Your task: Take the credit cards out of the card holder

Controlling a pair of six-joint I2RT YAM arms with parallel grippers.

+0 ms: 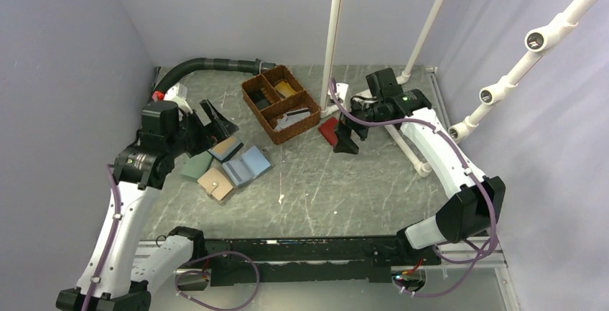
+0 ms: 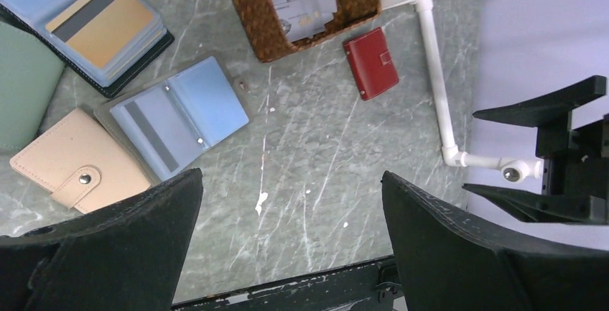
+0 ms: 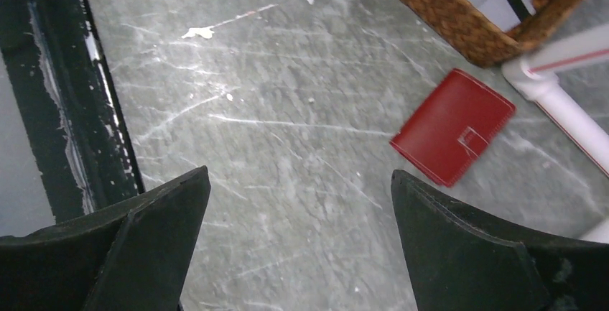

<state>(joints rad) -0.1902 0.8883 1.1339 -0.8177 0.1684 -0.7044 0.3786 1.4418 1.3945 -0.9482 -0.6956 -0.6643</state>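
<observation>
The card holder (image 2: 188, 112) lies open on the table, light blue inside with a taupe edge, and a pale card with a grey stripe (image 2: 149, 135) shows in its left half. In the top view the card holder (image 1: 245, 165) sits right of a cluster of wallets. Several pale credit cards (image 2: 301, 3) lie in the near compartment of the wicker basket (image 2: 248, 20). My left gripper (image 2: 291, 174) hangs open above the wallets, left of the holder, with nothing between its fingers. My right gripper (image 3: 299, 171) is open and empty above the table, near the red wallet (image 3: 452, 126).
Around the holder lie a beige snap wallet (image 2: 75, 164), a green wallet (image 2: 25, 81) and a blue wallet with a tan panel (image 2: 100, 24). White pipe frame (image 2: 438, 103) stands right of the red wallet (image 2: 371, 62). A black rail (image 1: 323, 250) runs along the near edge.
</observation>
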